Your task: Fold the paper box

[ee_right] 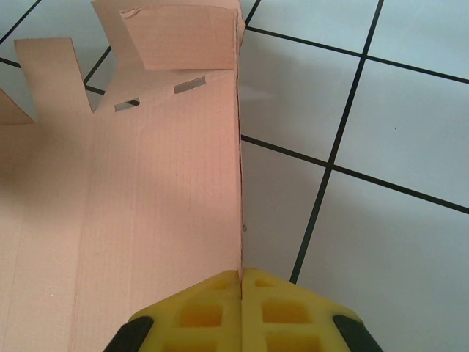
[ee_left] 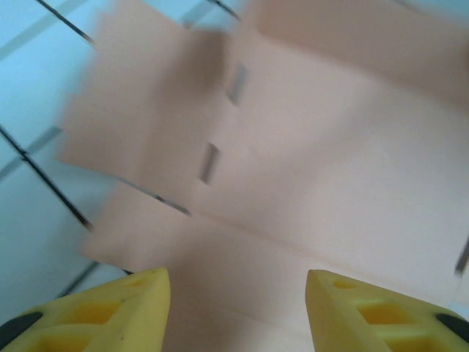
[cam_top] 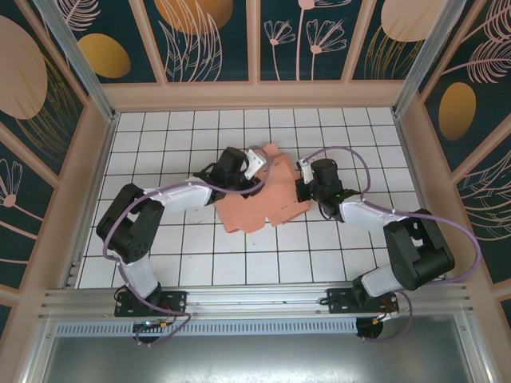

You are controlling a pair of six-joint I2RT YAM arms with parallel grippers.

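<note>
The paper box (cam_top: 259, 199) is a salmon-pink die-cut blank lying mostly flat on the white tiled floor, with flaps and slots along its far side. My left gripper (cam_top: 253, 165) hovers over the blank's far-left part. In the left wrist view its yellow fingers (ee_left: 110, 315) stand wide apart, open, above the pink card (ee_left: 315, 169), which looks blurred. My right gripper (cam_top: 303, 190) is at the blank's right edge. In the right wrist view it (ee_right: 241, 276) is shut on the raised right edge of the card (ee_right: 146, 205), where a far flap (ee_right: 176, 37) is folded up.
A wooden-framed enclosure with patterned panels (cam_top: 255, 92) walls the tiled floor (cam_top: 200, 255) on three sides. An aluminium rail (cam_top: 255, 299) carrying both arm bases runs along the near edge. Open tiles lie to the left, right and in front of the blank.
</note>
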